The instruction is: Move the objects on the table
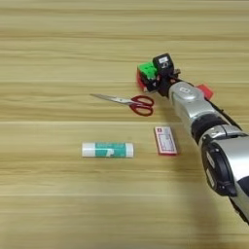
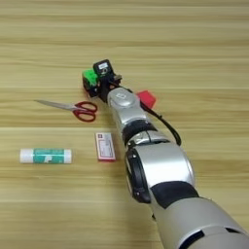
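My right gripper (image 1: 155, 80) reaches in from the bottom right and sits against the right side of the green, red and white puzzle cube (image 1: 146, 73), hiding part of it. Just right of the silver forearm (image 2: 127, 109) a small red cube (image 2: 146, 98) peeks out. The red-handled scissors (image 1: 133, 103) lie left of the arm with the blades pointing left. A flat red-and-white card box (image 1: 165, 140) lies below them, close to the forearm. The white-and-green glue stick (image 1: 107, 150) lies on its side further left.
The light wood-grain table (image 1: 58, 53) fills both views. My arm crosses the right part of it diagonally, and its bulky elbow (image 2: 155, 170) covers the near right area.
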`<state>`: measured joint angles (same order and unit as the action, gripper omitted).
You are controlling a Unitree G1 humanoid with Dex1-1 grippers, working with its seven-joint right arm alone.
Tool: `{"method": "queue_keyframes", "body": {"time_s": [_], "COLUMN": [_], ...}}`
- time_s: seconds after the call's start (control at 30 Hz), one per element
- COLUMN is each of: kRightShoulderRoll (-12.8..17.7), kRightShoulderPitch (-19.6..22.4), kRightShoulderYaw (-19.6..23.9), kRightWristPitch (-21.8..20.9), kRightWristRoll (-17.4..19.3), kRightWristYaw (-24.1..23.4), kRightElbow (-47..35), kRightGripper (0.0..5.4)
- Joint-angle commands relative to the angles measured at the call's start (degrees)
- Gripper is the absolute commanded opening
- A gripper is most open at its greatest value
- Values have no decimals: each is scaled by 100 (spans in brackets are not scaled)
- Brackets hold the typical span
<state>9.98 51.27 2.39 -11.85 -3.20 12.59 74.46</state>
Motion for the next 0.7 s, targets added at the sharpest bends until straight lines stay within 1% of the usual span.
{"method": "queue_keyframes", "body": {"time_s": [0.03, 0.1, 0.17, 0.3, 0.4, 0.5, 0.63, 0.67, 0.7], "kRightShoulderRoll": [110, 103, 100, 94, 86, 81, 78, 78, 81], "kRightShoulderPitch": [510, 505, 503, 503, 504, 504, 504, 505, 508], "kRightShoulderYaw": [24, 17, 13, 24, 38, 46, 58, 60, 64], "kRightWristPitch": [-37, -38, -38, -42, -45, -52, -72, -79, -93], "kRightWristRoll": [-44, -55, -61, -76, -89, -92, -89, -87, -87], "kRightWristYaw": [-90, -90, -89, -87, -88, -89, -100, -103, -110], "kRightElbow": [-200, -200, -200, -191, -189, -190, -198, -202, -208], "kRightGripper": [333, 333, 370, 403, 442, 467, 520, 520, 534]}}
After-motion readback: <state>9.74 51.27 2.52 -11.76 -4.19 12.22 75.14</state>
